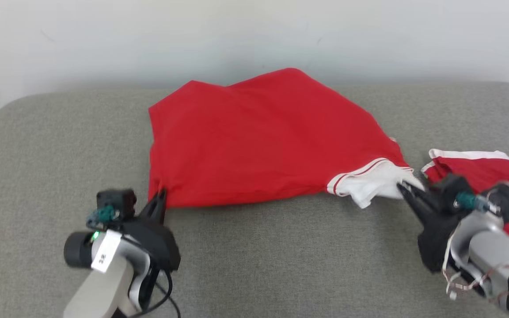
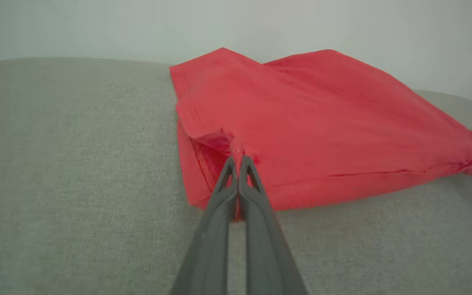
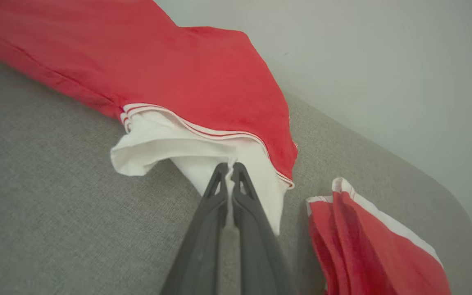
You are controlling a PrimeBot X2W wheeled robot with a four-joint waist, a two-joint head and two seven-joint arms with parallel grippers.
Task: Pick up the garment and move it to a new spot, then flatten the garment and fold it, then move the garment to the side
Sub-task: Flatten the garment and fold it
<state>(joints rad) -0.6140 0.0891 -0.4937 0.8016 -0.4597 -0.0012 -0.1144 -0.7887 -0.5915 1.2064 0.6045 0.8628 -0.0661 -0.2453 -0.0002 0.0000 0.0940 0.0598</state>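
A red garment [image 1: 254, 141] with a white, red-striped collar [image 1: 371, 181] is stretched across the grey cushioned surface [image 1: 254, 256]. My left gripper [image 1: 162, 194] is shut on the garment's near left hem corner [image 2: 236, 153]. My right gripper [image 1: 402, 187] is shut on the white collar cloth [image 3: 203, 147] at the garment's right end. The cloth is pulled taut between the two grippers. Another red garment [image 1: 484, 170] with white trim [image 3: 383, 221] lies bunched to the right of the right gripper, partly under that arm.
A pale wall [image 1: 254, 35] rises right behind the surface's far edge; the garment's far corner [image 1: 292, 73] stands against it. Open grey surface lies at the left [image 1: 60, 145] and along the near side.
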